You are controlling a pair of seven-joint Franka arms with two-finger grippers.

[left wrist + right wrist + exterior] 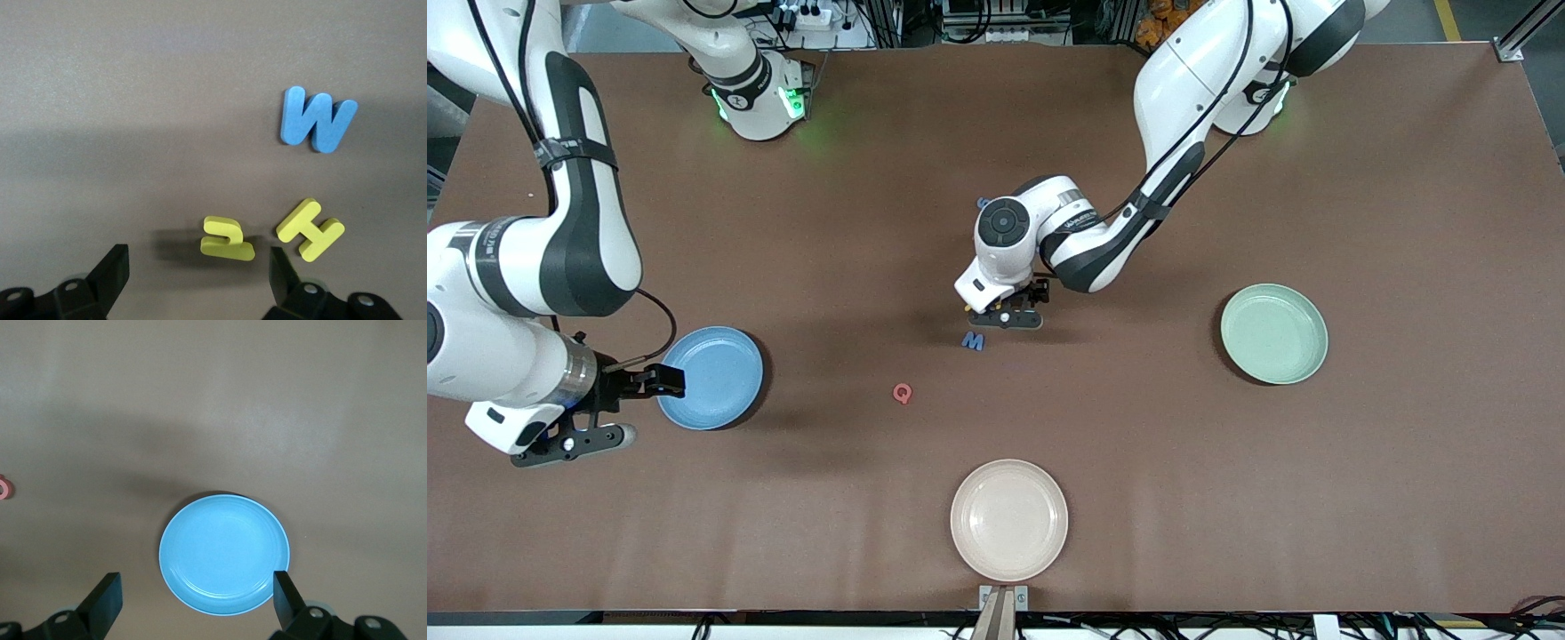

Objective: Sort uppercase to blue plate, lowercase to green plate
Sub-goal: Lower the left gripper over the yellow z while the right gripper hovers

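Three plates sit on the brown table (1405, 498), all bare, so the sorting looks to be at its very start. The left gripper (198, 270) hangs low over the middle of the table with its claw spread wide, and between its fingers lies the small yellow h (227, 239), with the yellow H (310, 229) just beside it and the blue W (316, 120) a little further off. The h seems to be the pick in hand. Closing cleanly calls for care, since one finger comes down close to the H and could nudge it. Once held, the h must go to the green plate (1273, 333), which lies toward the left arm's end of the table with bare tabletop all the way. The pink Q (903, 393) lies apart from the others, nearer the front camera, with the cream plate (1008, 520) nearer again. The right gripper (197, 600) waits over the blue plate (225, 563), its claw wide and holding nothing. Every letter in view lies well clear of the table's edges.
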